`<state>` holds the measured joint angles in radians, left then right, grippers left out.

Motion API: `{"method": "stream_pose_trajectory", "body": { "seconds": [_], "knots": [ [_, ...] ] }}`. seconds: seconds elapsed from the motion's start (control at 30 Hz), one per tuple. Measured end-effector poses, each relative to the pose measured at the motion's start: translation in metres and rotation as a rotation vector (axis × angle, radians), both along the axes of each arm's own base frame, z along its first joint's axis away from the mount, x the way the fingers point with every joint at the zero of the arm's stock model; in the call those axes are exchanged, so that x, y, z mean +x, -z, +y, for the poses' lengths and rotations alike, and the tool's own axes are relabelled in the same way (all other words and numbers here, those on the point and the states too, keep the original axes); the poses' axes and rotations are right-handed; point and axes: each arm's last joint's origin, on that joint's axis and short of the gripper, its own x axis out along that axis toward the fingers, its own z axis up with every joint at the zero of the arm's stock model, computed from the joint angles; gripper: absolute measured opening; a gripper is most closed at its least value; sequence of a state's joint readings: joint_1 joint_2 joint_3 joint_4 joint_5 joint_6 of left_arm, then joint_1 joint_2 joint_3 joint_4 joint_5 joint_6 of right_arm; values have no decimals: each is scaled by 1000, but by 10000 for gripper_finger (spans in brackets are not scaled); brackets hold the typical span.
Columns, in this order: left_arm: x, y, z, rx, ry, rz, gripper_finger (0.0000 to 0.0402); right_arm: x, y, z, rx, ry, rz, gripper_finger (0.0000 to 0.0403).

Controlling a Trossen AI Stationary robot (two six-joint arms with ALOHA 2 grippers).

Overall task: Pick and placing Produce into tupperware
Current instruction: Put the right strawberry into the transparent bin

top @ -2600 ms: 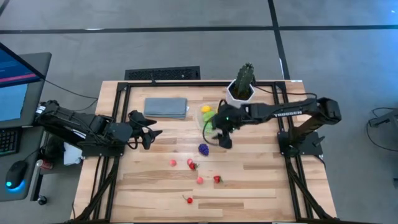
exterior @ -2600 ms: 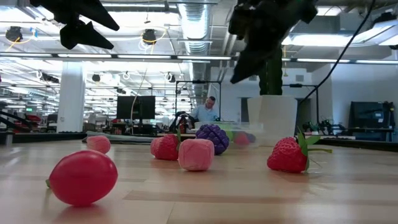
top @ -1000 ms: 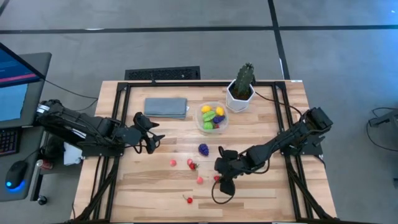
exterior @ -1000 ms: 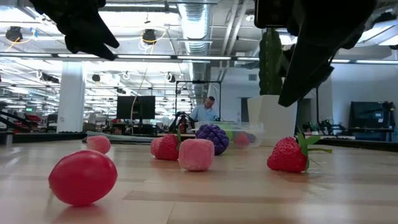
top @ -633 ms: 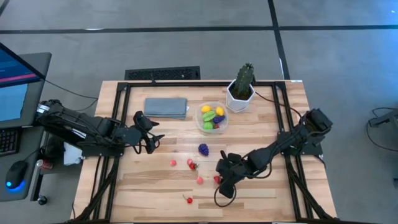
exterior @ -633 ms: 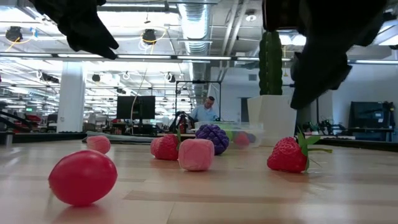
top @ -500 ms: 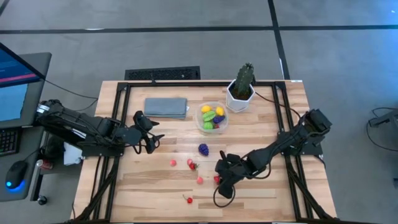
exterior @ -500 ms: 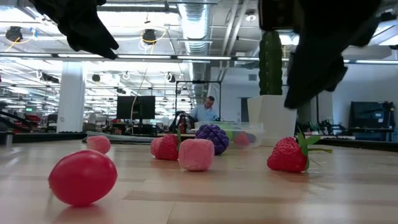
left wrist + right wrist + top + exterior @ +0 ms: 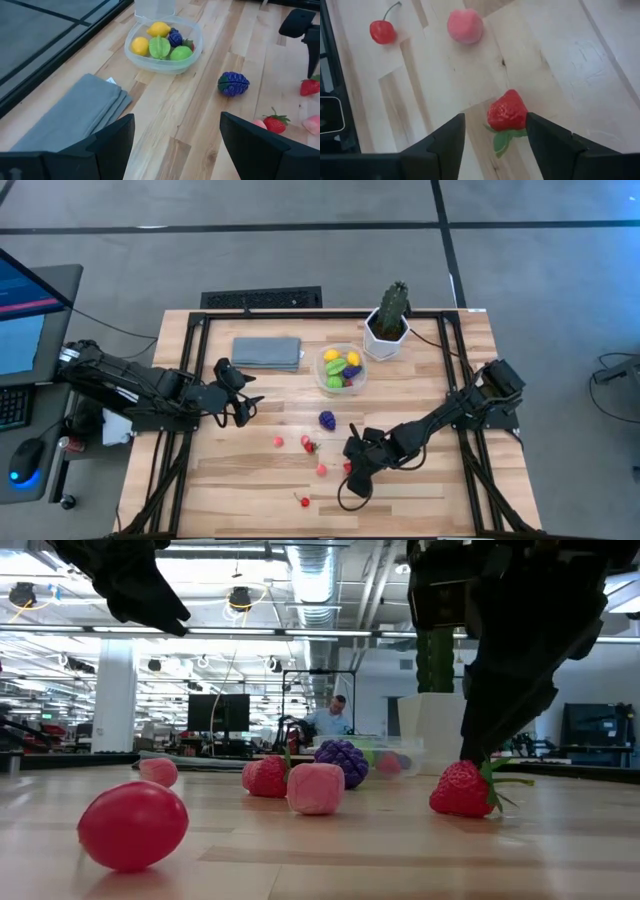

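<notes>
A red strawberry (image 9: 506,111) with green leaves is showing near the bottom middle of the right wrist picture. A pink round fruit (image 9: 464,25) is sitting at the top, and a red cherry (image 9: 382,31) at the upper left. The table (image 9: 555,65) is looking pale brown with wood stripes. The fingers (image 9: 445,142) are looking dark.

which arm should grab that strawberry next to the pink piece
The right. Its end effector hangs open right over the strawberry, fingers on either side. The left end effector waits farther off, near the grey cloth.
</notes>
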<state>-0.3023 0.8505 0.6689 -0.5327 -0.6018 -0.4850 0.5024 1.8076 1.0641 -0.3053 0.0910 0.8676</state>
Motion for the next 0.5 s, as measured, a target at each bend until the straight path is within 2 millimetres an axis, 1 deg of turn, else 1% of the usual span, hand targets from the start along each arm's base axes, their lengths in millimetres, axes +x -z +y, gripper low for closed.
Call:
{"method": "stream_pose_trajectory", "body": {
  "seconds": [0.17, 0.5],
  "knots": [
    [0, 0, 0, -2, -1, -1, 281, 1, 0, -2, -7, 0, 2, 249],
    [0, 0, 0, -5, -4, -2, 281, 5, 0, -11, -25, -25, -3, 251]
  ]
}}
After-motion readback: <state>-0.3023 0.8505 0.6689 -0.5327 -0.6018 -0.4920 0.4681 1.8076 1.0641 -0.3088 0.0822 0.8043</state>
